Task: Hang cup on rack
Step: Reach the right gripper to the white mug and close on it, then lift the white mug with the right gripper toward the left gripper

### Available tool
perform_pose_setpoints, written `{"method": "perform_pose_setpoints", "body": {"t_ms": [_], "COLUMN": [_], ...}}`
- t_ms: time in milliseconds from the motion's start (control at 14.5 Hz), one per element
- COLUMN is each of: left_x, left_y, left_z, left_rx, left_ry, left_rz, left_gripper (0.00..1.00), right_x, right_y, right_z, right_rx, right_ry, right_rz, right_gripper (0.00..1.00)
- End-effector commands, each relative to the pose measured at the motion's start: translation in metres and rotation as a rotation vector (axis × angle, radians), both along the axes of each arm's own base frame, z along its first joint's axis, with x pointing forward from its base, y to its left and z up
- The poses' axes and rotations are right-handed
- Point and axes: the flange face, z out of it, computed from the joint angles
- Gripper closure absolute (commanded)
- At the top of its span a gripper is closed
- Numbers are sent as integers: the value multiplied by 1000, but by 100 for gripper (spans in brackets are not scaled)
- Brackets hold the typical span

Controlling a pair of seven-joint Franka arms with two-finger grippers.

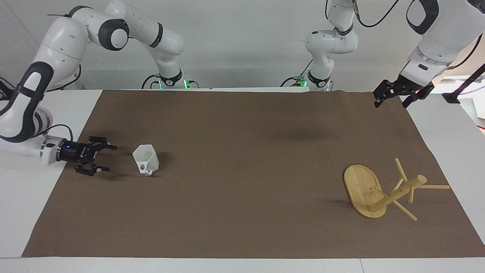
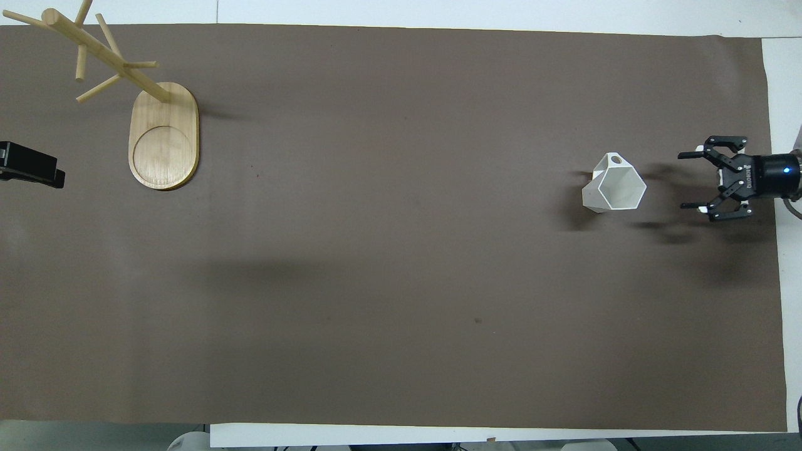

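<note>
The white faceted cup (image 1: 146, 159) stands upright on the brown mat toward the right arm's end, with its handle on the side farther from the robots; it also shows in the overhead view (image 2: 616, 187). My right gripper (image 1: 111, 158) is open and empty. It lies level and low over the mat beside the cup, pointing at it with a small gap; it also shows in the overhead view (image 2: 683, 180). The bamboo rack (image 1: 369, 193) stands on its oval base toward the left arm's end, and also shows in the overhead view (image 2: 164, 134). My left gripper (image 1: 392, 101) waits, open, high over the mat's corner.
The brown mat (image 1: 242, 197) covers most of the white table (image 1: 22, 197). Only the cup and the rack lie on it. A black part of the left gripper (image 2: 30, 170) shows at the edge of the overhead view.
</note>
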Motion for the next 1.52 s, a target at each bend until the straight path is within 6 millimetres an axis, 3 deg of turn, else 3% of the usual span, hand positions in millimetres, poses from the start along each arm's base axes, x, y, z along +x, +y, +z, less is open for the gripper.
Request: {"method": "perform_pose_setpoints", "body": {"t_ms": [0, 138, 483, 897, 966, 1448], "left_x": [-5, -5, -5, -5, -5, -5], "left_y": [2, 2, 2, 2, 2, -8], "left_z": [-1, -1, -1, -1, 0, 0], "left_rx": [-9, -9, -9, -9, -9, -9], "left_ry": [9, 9, 9, 9, 5, 2], "left_rz": [12, 12, 12, 12, 16, 0], "left_gripper": [0, 0, 0, 0, 0, 0], "right_x": [-3, -5, -13, -8, -5, -10], "right_y": [31, 55, 62, 78, 89, 110], "right_z": [-6, -12, -24, -28, -29, -36], "right_rx": [48, 61, 58, 33, 45, 71], "right_ry": [-31, -22, -16, -40, -41, -57], "right_rz": [44, 72, 68, 82, 86, 91], "right_gripper": [0, 0, 0, 0, 0, 0]}}
